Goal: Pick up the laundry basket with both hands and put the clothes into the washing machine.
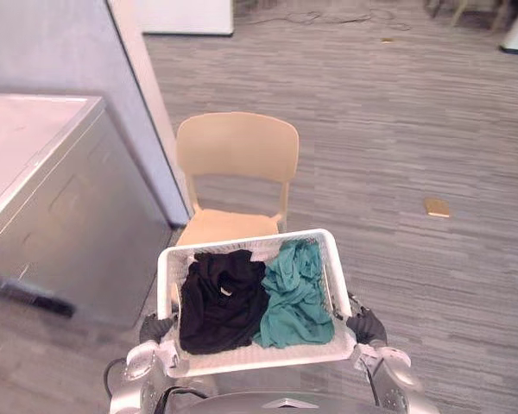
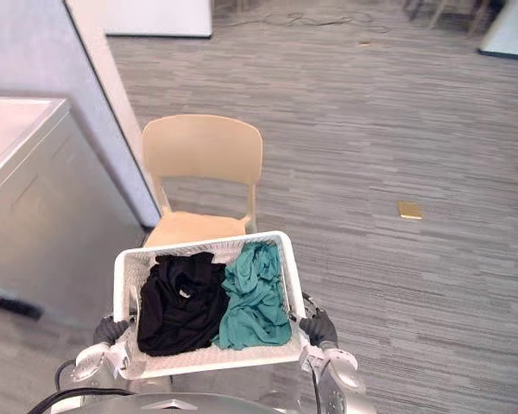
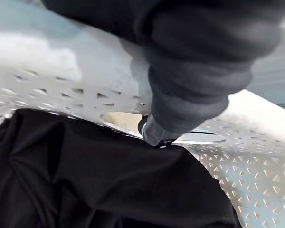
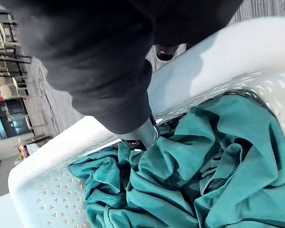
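Between the robot's hands sits one white plastic laundry basket [image 1: 242, 242], rectangular, its walls pierced with small triangular holes, open top up and far rim towards one beige moulded chair [image 1: 237, 151]. The left hand [image 1: 155, 328] and right hand [image 1: 367, 326] each hook fingers through a side handle slot. Inside lie two crumpled garments: a black garment [image 1: 220, 302] on the left and a teal garment [image 1: 295, 293] on the right. One grey washing machine [image 1: 60, 207] stands to the left.

— Was the basket [image 1: 242, 244] plastic?
— It was: white, smooth, faintly glossy, its walls pierced with small triangles. The black cloth [image 1: 216, 306] in it looked matt and soft, the teal cloth [image 1: 295, 297] thin and creased.
— And around it?
— The chair [image 1: 237, 147] was smooth beige plastic, the washer [image 1: 60, 224] smooth grey metal, the floor [image 1: 414, 129] a rough streaked carpet.
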You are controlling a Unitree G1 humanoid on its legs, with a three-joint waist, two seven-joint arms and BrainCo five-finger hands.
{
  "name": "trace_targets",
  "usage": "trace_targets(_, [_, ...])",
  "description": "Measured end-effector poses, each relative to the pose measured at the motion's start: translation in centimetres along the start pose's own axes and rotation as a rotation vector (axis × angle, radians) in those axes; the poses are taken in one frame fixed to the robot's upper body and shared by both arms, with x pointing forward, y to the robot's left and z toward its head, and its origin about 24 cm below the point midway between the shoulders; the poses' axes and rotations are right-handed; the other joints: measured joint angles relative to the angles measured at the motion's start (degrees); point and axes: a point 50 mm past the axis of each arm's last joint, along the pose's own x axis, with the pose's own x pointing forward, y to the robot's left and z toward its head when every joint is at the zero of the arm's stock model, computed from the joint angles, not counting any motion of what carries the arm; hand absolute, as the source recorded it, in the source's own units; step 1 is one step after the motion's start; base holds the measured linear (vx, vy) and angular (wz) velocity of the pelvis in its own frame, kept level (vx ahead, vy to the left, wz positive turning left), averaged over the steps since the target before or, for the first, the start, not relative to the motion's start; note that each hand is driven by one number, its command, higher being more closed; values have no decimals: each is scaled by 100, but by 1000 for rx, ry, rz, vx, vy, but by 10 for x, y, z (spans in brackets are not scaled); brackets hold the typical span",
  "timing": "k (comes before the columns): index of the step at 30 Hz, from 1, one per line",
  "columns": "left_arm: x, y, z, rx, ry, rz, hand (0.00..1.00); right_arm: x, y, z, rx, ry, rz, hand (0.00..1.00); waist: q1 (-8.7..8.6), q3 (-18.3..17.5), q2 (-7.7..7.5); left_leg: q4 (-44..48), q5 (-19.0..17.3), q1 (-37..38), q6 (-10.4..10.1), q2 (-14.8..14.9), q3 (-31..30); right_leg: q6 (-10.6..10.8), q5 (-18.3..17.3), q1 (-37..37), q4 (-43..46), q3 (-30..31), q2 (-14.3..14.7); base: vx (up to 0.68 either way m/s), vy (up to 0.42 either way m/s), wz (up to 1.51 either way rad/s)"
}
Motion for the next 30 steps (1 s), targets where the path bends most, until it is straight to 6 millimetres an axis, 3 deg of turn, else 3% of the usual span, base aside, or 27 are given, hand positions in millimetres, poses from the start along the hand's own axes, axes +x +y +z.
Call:
trace_targets(1, [3,8,2,55,10,9,100,2,6,-7,17,33,10,100,-57,-100,-179,212,-249,-1,71,-114,126,-58,346,-136,186,142,-167,562,644,-30])
trace_targets(3, [5,11,4,66,10,14,100,2,7,-15,34,58,9,100,-140,-122,-214,438,-545,50,197,-180,214,-105,956,-354,622,247,-245,387,430,-17])
trace_targets(4, [5,12,1,82,27,15,100,1,6,-19,38,72,-2,100,-151,-93,-235,322,-696,346,359,-299,382,-261,1736,-790,1493,344,-389,462,492,-18])
trace_targets(5, [5,14,-2,86,42,21,100,0,5,-24,36,95,-4,100,-131,-10,-163,58,-747,787,452,-339,583,-446,2239,-1208,2297,372,-527,439,428,-22])
trace_targets(6, [5,15,-3,87,43,23,100,0,5,-25,36,103,-3,100,-123,5,-161,2,-758,908,471,-349,626,-441,2173,-1300,2507,359,-529,249,182,-33])
trace_targets(8, [3,24,-5,94,52,51,100,3,12,-27,21,120,25,100,-118,94,-108,-496,-778,1658,506,-408,937,-693,1406,-1938,3728,-210,-521,217,97,-38])
trace_targets(9, [2,27,-5,89,51,61,100,3,14,-28,17,122,37,100,-120,104,-91,-691,-778,1875,506,-435,1067,-736,1135,-2169,3846,-607,-482,200,50,-45])
trace_targets(11, [2,30,-3,87,44,72,100,6,18,-26,6,119,54,100,-136,124,-69,-887,-803,2035,505,-470,1231,-693,785,-2523,3394,-1198,-215,118,-34,-39])
trace_targets(12, [3,30,-2,83,37,73,100,9,21,-22,4,109,62,100,-129,149,-65,-885,-865,2008,455,-468,1288,-641,715,-2572,2271,-1419,97,163,-115,-20])
trace_targets(13, [3,31,1,87,31,72,100,8,21,-22,6,108,61,100,-153,183,-190,-892,-847,2029,388,-623,1205,-658,1129,-2329,1012,-1379,227,187,-129,-8])
trace_targets(14, [6,27,-1,74,43,68,100,8,16,-22,1,108,47,100,-178,284,-112,-901,-874,2054,339,-593,1109,-942,1236,-2194,886,-1473,328,166,-98,12])
trace_targets(15, [7,13,-4,55,51,36,100,10,9,-11,-18,75,35,100,-189,330,170,-1095,-824,2029,352,-527,937,-957,1322,-2108,621,-1528,502,137,-43,19])
trace_targets(16, [6,5,-6,33,57,22,100,11,3,-4,-39,57,25,100,-242,371,278,-1302,-714,2044,318,-535,894,-926,1291,-2115,553,-1600,509,107,-21,22])
trace_targets(20, [7,2,-5,22,50,16,100,11,1,-2,-41,51,25,100,-185,364,321,-1548,-581,2087,335,-494,734,-902,1073,-2054,556,-1805,553,107,-57,29])
trace_targets(24, [6,2,2,10,20,18,100,12,4,3,-51,33,39,100,-146,525,339,111,-740,1274,390,-290,561,-969,917,-1921,570,-2009,488,1,-15,40])
trace_targets(25, [4,3,4,-21,5,28,100,12,6,11,-71,8,53,100,-59,704,432,878,-745,1059,393,-185,391,-975,910,-1744,568,-1978,522,-62,29,-6])
trace_targets(27, [1,7,8,-28,-21,38,100,13,11,16,-78,-12,76,100,-28,698,481,1131,-756,917,405,-178,252,-981,913,-1729,536,-1879,534,-44,79,-24])
trace_targets(28, [0,9,9,-43,-27,42,100,12,17,18,-77,-27,94,100,-16,667,511,956,-892,934,610,-221,210,-985,918,-1811,484,-1800,525,-6,98,-26])
trace_targets(30, [0,8,12,-50,-38,37,100,13,20,22,-88,-42,109,100,-40,604,569,83,-1039,1103,624,-423,95,-931,1054,-2039,451,-1681,511,-5,104,-16])
